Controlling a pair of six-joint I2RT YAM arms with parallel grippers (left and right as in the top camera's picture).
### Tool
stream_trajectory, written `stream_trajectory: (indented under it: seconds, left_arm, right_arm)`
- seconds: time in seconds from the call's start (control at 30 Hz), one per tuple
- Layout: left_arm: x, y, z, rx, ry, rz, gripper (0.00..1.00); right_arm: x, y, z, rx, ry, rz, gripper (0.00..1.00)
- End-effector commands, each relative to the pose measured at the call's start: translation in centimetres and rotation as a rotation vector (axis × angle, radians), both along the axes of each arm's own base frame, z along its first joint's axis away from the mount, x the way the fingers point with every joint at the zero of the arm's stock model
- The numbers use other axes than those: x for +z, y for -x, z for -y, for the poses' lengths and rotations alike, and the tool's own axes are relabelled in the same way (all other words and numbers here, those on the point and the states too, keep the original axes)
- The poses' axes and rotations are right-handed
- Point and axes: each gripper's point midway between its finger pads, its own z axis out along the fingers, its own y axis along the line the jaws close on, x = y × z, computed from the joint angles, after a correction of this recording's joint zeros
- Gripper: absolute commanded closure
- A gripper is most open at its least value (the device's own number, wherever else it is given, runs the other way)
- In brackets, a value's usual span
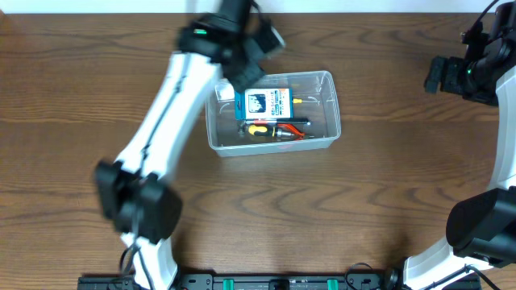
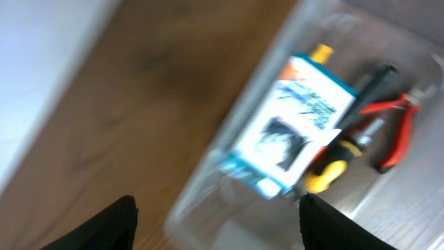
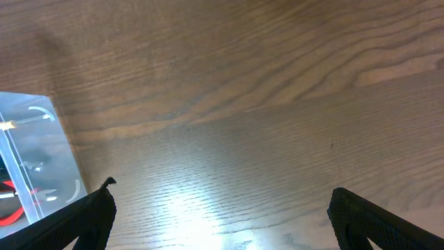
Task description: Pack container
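Left gripper [image 2: 216, 208]: hung over the far-left corner of the container [image 1: 270, 147], fingers apart with nothing between them; its wrist view was blurred.
Container: stood upright and open-topped near the middle of the table [image 1: 72, 97].
Blue-and-white box [image 1: 266, 103]: lay inside, in the left half, toward the far wall.
Yellow-handled screwdriver [image 1: 258, 129] and red pliers [image 1: 292, 134]: lay inside along the near wall, just beside the box.
Right gripper [image 3: 222, 187]: was well apart to the right over bare wood, fingers spread and empty.
Step, as judged: packing looked close to done, with no further item showing outside.
Doing it well: the left arm would best rise straight up, clear of the thin wall and rim, so the light tub was not dragged or tipped.
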Motion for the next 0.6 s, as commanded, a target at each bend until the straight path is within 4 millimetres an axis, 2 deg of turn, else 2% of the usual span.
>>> stream_trajectory:
  seconds: [0.0, 0.03, 0.07, 0.13, 0.23, 0.4, 0.47, 0.57]
  left_arm:
    - [2.9, 0.3, -2.7, 0.118, 0.018, 0.038, 0.32]
    - [3.3, 0.6, -3.5, 0.148, 0.025, 0.035, 0.31]
    - [3.7, 0.8, -4.2, 0.168, 0.03, 0.037, 0.26]
    - [4.9, 0.7, -6.1, 0.241, 0.059, 0.055, 0.01]
    - [6.5, 0.3, -9.1, 0.369, 0.11, 0.085, 0.02]
    - [8.0, 0.1, -16.3, 0.653, 0.204, 0.107, 0.02]
    - [8.1, 0.3, -18.7, 0.712, 0.205, 0.11, 0.02]
    - [8.3, 1.1, -21.3, 0.802, 0.222, 0.105, 0.02]
  right_arm:
    - [-0.4, -0.1, -0.3, 0.031, 0.003, -0.01, 0.01]
    - [-0.4, -0.1, -0.3, 0.039, 0.006, -0.01, 0.01]
    - [-0.4, -0.2, -0.3, 0.049, 0.009, -0.007, 0.01]
    - [-0.1, -0.9, -0.9, 0.126, 0.013, 0.024, 0.01]
    - [0.5, -2.3, -3.0, 0.275, -0.008, 0.093, 0.01]
    - [2.0, -5.5, -5.6, 0.374, 0.055, 0.217, 0.01]
    - [2.3, -5.8, -7.0, 0.42, 0.063, 0.23, 0.01]
    - [2.4, -5.0, -8.6, 0.445, 0.049, 0.21, 0.01]
